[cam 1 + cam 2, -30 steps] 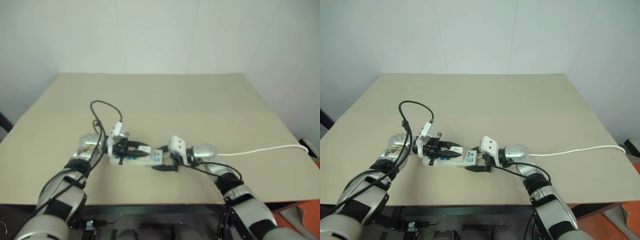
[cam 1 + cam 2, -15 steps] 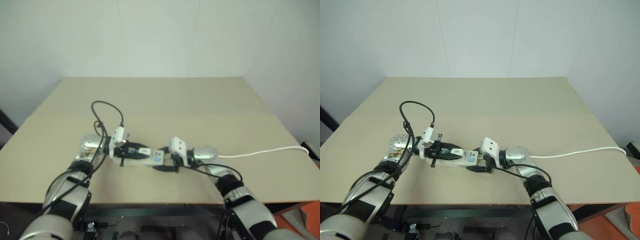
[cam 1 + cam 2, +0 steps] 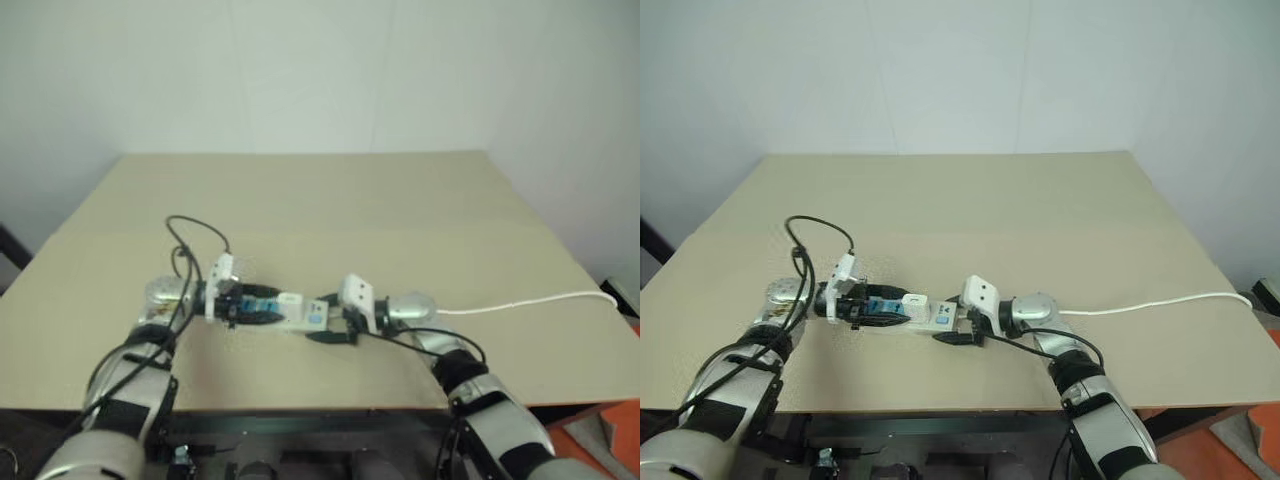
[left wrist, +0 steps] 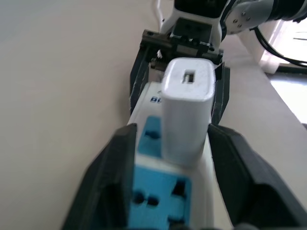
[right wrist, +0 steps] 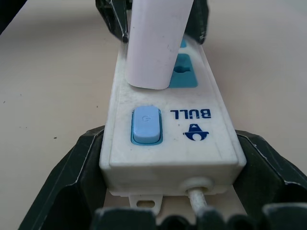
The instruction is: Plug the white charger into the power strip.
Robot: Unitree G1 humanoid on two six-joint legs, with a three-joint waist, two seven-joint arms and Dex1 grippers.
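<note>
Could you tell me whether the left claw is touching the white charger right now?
On one side only, by the look of it: the left wrist view shows the left claw open, a gap between the left-hand finger and the white charger, but none to be seen at the right-hand one.

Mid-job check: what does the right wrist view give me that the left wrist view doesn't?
Right wrist view: the blue switch, the BULL logo and the cord's exit on the power strip. Left wrist view: the port atop the white charger, a free blue socket, and the right gripper at the strip's far end. Both: the charger standing upright in the strip.
</note>
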